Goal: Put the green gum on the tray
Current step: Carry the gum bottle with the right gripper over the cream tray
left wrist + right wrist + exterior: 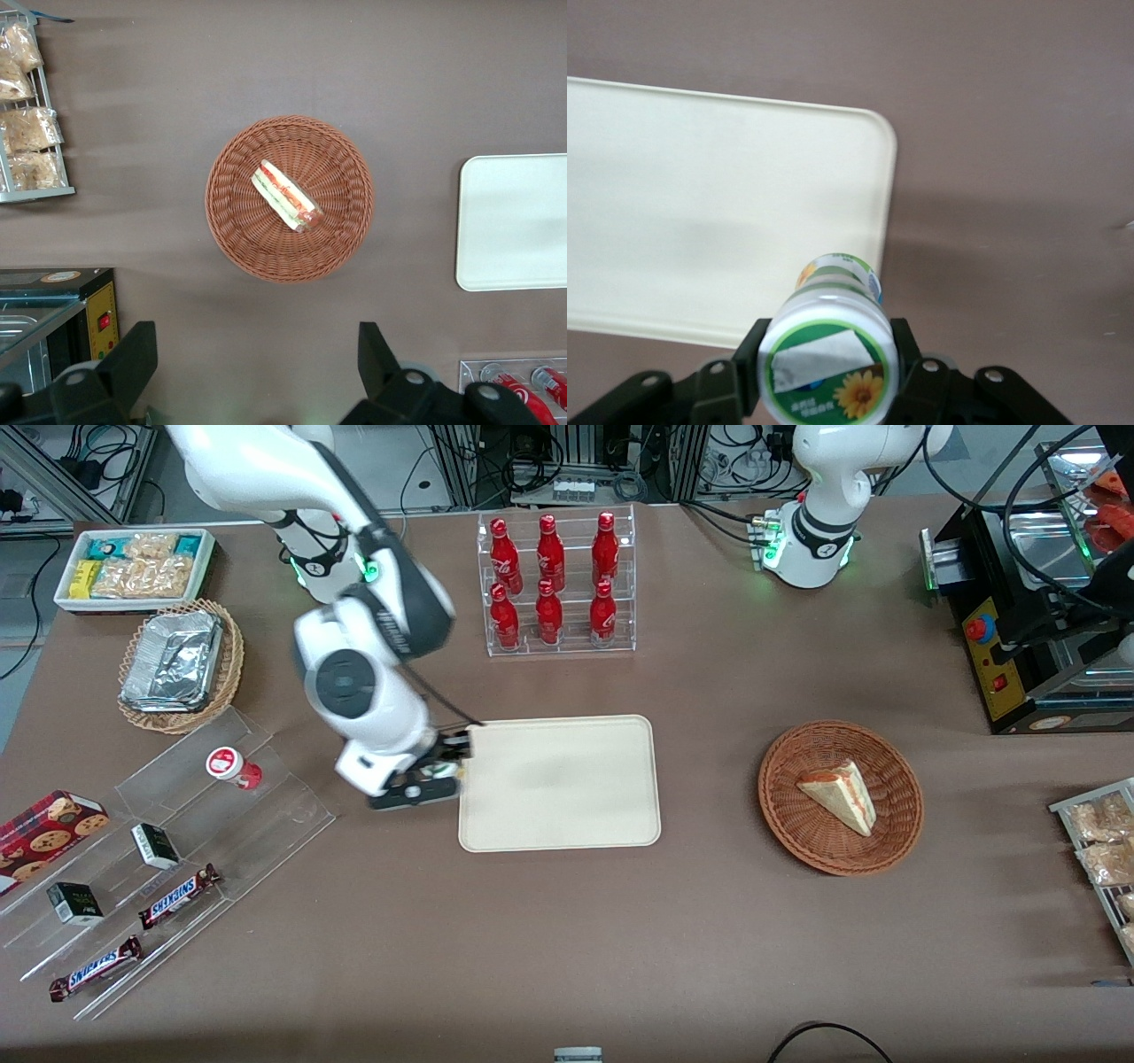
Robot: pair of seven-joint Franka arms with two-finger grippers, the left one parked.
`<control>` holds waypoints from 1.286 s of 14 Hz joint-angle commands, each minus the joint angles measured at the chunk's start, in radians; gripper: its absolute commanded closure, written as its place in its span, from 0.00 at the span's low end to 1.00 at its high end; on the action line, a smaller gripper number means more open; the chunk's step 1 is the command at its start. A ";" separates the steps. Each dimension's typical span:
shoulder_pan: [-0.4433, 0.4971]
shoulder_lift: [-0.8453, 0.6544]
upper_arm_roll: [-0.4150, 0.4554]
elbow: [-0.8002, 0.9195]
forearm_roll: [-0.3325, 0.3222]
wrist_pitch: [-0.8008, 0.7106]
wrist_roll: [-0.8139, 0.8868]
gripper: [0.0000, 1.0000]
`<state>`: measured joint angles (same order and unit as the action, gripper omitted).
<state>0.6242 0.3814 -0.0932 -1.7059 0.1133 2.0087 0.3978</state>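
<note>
My right gripper (446, 764) is shut on the green gum (829, 354), a small bottle with a white lid bearing a green label and a yellow flower. The black fingers (750, 359) press against both sides of the bottle. In the front view the gum (440, 767) is mostly hidden under the wrist, held above the table right at the edge of the tray (560, 781) that is toward the working arm's end. The tray (700, 221) is cream, flat, rounded at the corners, and bare. The gum hangs over the tray's corner rim.
A red bottle (227, 764) with a white lid stands on a clear stepped rack (177, 841) with Snickers bars and small boxes. A rack of red bottles (555, 584) stands farther from the front camera than the tray. A wicker basket with a sandwich (840, 795) lies toward the parked arm's end.
</note>
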 commanded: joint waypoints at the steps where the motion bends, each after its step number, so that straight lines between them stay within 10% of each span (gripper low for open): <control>1: 0.051 0.094 -0.013 0.098 0.019 0.019 0.122 1.00; 18: 0.198 0.344 -0.011 0.232 0.020 0.205 0.398 1.00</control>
<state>0.8123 0.6906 -0.0947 -1.5147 0.1133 2.2054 0.7834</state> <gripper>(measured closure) 0.414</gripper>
